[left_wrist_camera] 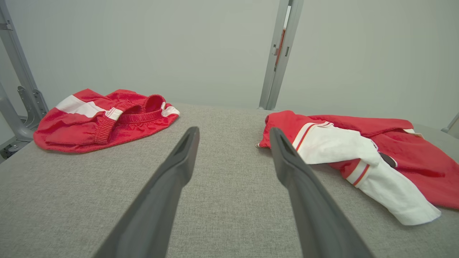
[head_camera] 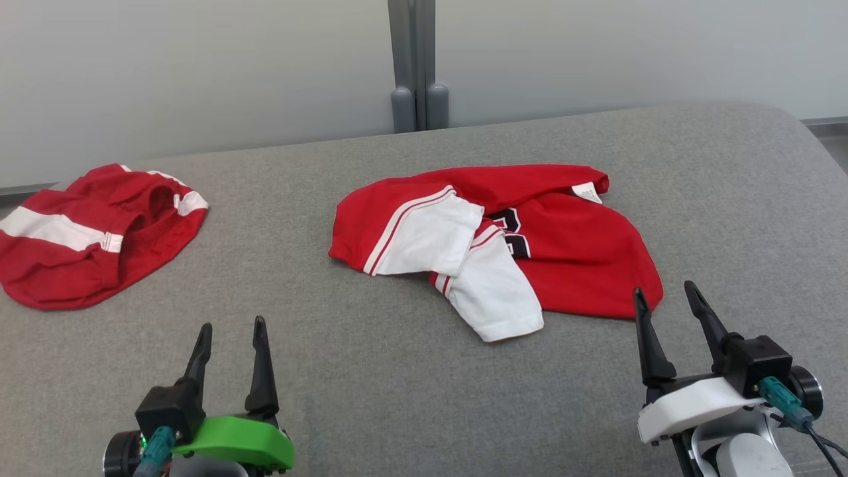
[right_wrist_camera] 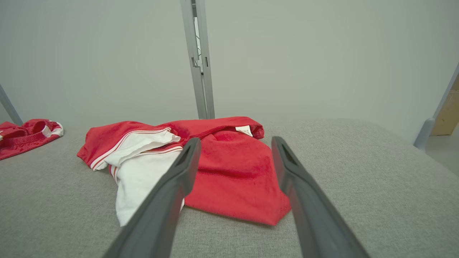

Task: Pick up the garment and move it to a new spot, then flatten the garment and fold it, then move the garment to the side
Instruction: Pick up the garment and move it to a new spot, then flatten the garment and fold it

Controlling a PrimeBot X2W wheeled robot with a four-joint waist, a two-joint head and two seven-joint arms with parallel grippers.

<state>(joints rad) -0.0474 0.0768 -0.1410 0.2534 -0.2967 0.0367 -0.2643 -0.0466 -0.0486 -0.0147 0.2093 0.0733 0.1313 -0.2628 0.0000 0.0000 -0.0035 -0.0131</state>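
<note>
tapered dark left tool [head_camera: 232, 322], crumpled jersey [head_camera: 583, 258]

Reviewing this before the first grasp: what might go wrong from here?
1. The red jersey lies crumpled, its white sleeves folded over the body; a pinch may lift only a sleeve, leaving it twisted.
2. The red shorts on the left look similar, so the open left gripper might go for the wrong garment.

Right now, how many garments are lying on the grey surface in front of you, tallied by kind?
Red-and-white jersey: 1
Red shorts with a white stripe: 1
Total: 2
</note>
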